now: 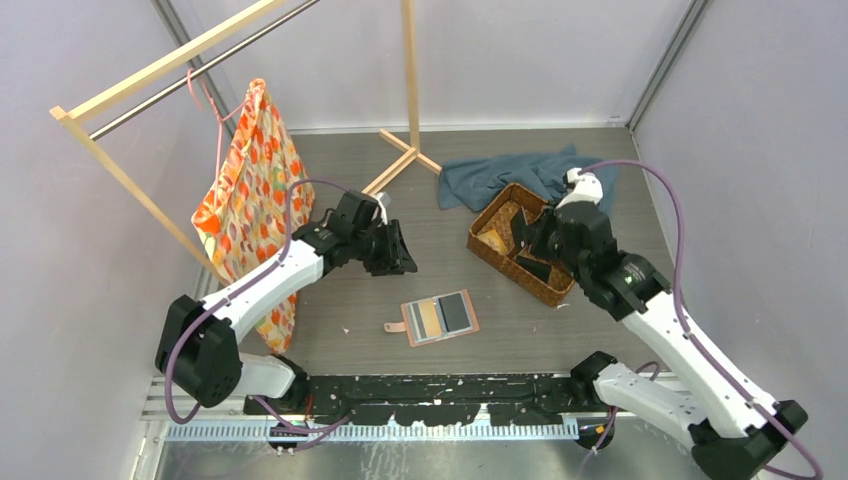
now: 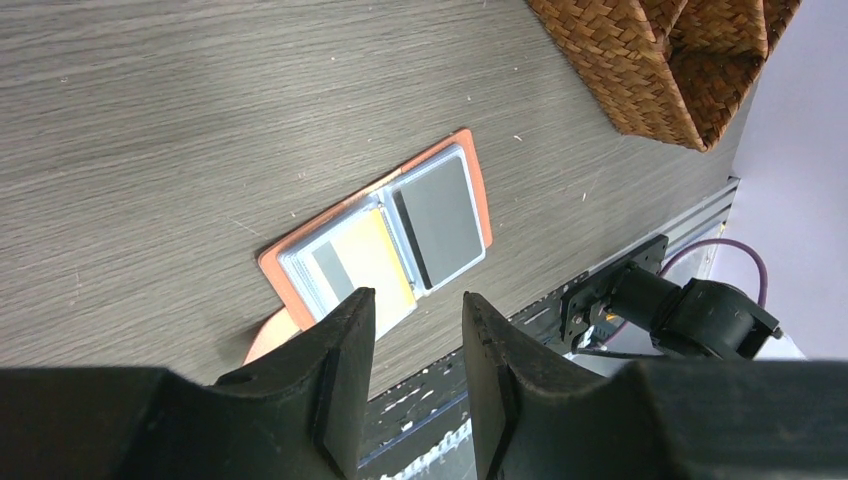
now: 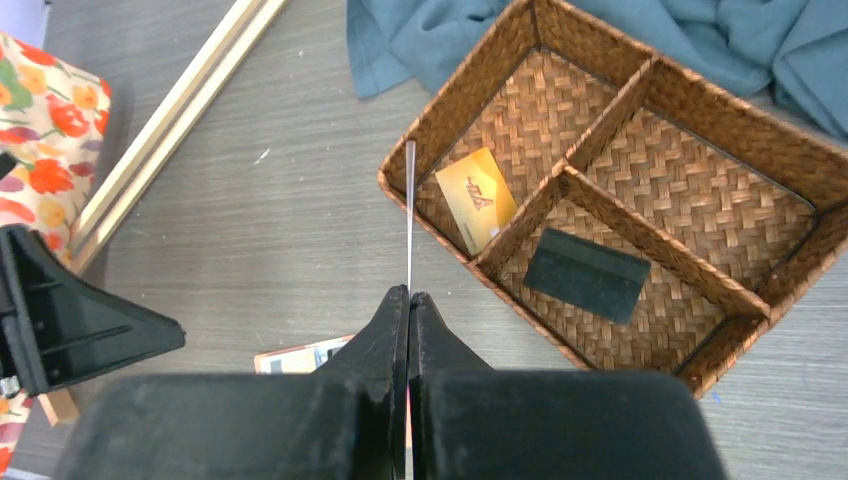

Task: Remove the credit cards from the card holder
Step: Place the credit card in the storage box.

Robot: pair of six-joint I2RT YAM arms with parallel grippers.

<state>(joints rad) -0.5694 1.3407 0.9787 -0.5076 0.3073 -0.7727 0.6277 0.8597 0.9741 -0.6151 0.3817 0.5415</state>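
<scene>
The salmon-pink card holder [image 1: 440, 317] lies open on the table near the front edge. Its slots show a yellow credit card [image 2: 375, 255] and a grey one [image 2: 440, 215]. My left gripper [image 2: 415, 300] hovers open above and behind the holder [image 2: 478, 180], nothing between its fingers. My right gripper [image 3: 409, 295] is shut on a thin dark card [image 3: 409, 220], seen edge-on, by the left corner of the woven basket [image 3: 455, 95]. A gold card [image 3: 477, 197] and a black card [image 3: 587, 275] lie in two of its compartments.
The brown basket [image 1: 510, 270] sits right of centre, partly on a teal cloth [image 1: 500, 175]. A wooden clothes rack [image 1: 410, 80] stands at the back, with a floral orange bag [image 1: 250, 190] hanging at the left. The metal mounting rail [image 1: 440, 390] borders the near edge.
</scene>
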